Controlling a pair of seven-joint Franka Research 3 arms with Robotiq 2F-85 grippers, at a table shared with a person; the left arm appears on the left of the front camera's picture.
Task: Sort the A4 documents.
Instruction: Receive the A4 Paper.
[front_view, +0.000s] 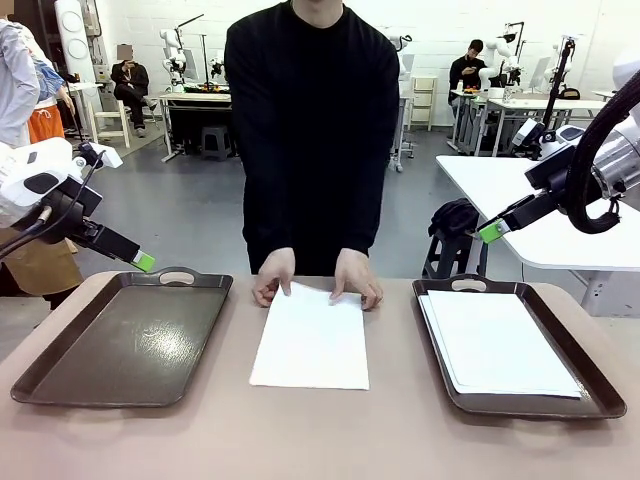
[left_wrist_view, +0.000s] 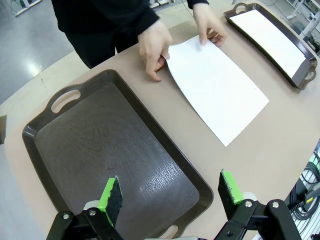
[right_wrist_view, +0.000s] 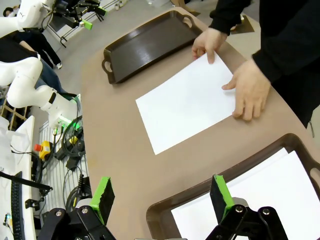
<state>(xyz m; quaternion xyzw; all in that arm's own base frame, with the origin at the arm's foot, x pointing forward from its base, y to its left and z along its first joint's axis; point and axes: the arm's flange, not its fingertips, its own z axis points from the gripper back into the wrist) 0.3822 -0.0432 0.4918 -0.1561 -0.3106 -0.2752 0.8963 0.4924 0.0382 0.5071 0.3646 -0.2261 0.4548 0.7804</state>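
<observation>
Between the trays, the person's hands (front_view: 318, 277) are pressing an A4 document (front_view: 311, 338); both grippers are hovering with jaws apart.

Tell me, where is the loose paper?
In the front view, the loose sheet lies mid-table between the empty left tray and right tray, under the person's hands.

The standing person's black sweater (front_view: 310, 130) runs off the top edge in the front view. The right dark brown plastic handled tray (right_wrist_view: 210, 200) is cut by the right wrist view's bottom edge, white paper sheets (right_wrist_view: 260, 200) inside cropped too.
</observation>
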